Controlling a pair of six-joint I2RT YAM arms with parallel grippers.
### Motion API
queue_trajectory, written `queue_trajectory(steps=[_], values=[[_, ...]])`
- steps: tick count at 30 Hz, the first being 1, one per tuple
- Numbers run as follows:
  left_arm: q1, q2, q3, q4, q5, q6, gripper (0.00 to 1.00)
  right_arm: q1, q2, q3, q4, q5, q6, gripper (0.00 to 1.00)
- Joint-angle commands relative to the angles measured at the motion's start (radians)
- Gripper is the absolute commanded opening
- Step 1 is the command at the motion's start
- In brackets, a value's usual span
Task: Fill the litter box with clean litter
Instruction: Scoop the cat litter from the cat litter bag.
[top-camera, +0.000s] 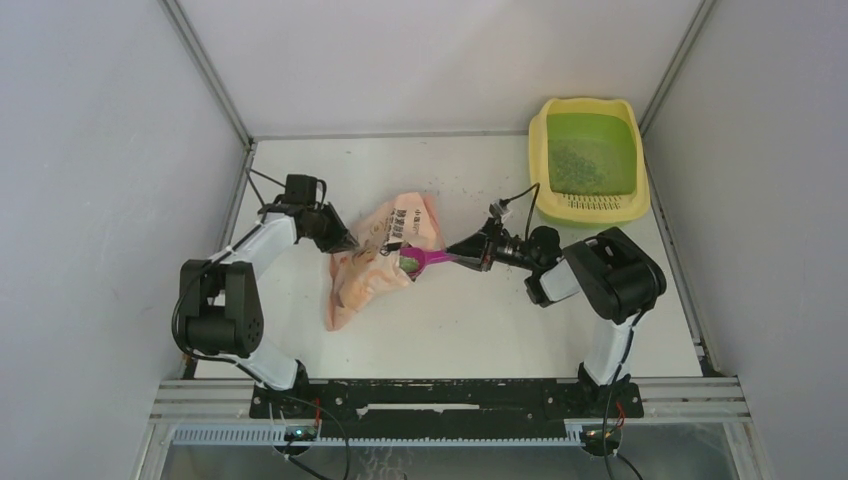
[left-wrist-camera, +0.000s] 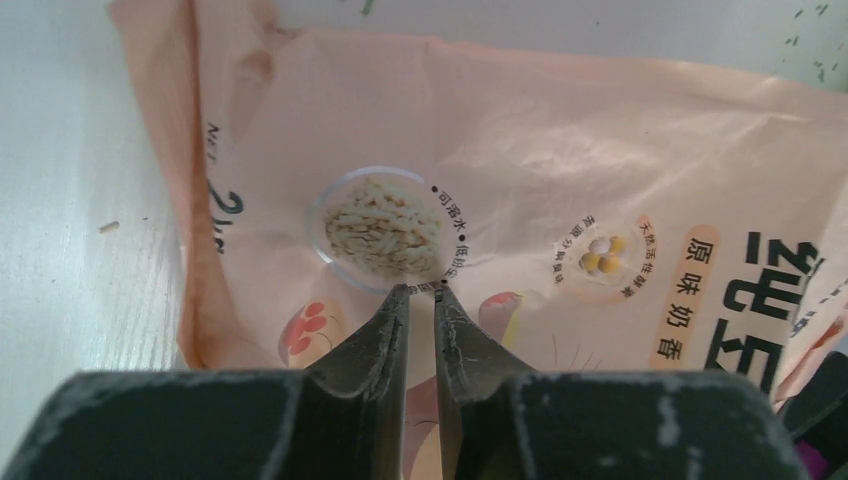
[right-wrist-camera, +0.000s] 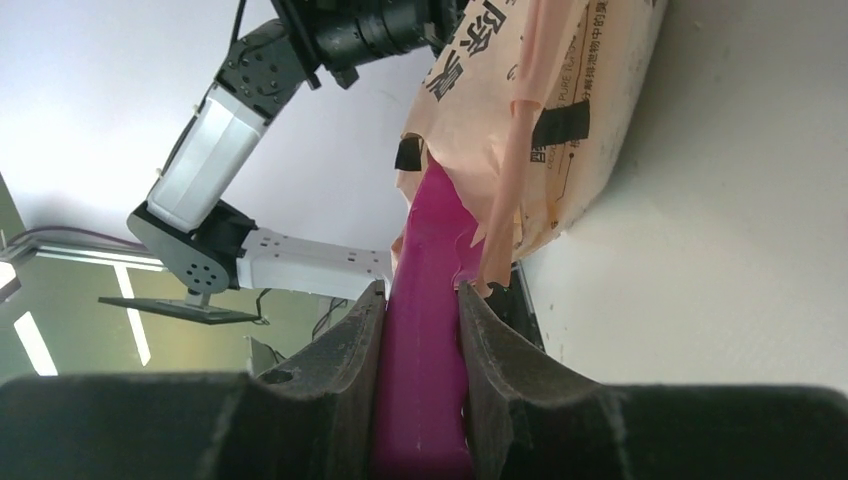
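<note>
Pinching the bag (left-wrist-camera: 560, 150) with the left gripper (left-wrist-camera: 420, 292), drawn almost shut, likely to steady its mouth; clamping the scoop (right-wrist-camera: 430, 250) tight in the right gripper (right-wrist-camera: 422, 300), bowl pushed into the bag to load. Yet to carry across to the litter box (top-camera: 545, 150), well right of and beyond the bag, some litter (top-camera: 575, 160) already inside
</note>
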Motion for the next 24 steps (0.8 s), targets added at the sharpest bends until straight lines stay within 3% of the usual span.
queue_trajectory(steps=[1, 8, 24], values=[[-0.006, -0.054, -0.03, 0.006, 0.028, 0.018, 0.19, 0.052, 0.015, 0.083, 0.084, 0.063, 0.085, 0.0], [-0.011, -0.073, -0.043, 0.009, 0.038, 0.016, 0.19, 0.1, 0.078, 0.146, 0.084, 0.128, 0.142, 0.0], [-0.035, -0.08, -0.024, 0.009, 0.039, 0.0, 0.19, -0.085, 0.068, -0.127, 0.08, -0.071, 0.104, 0.0]])
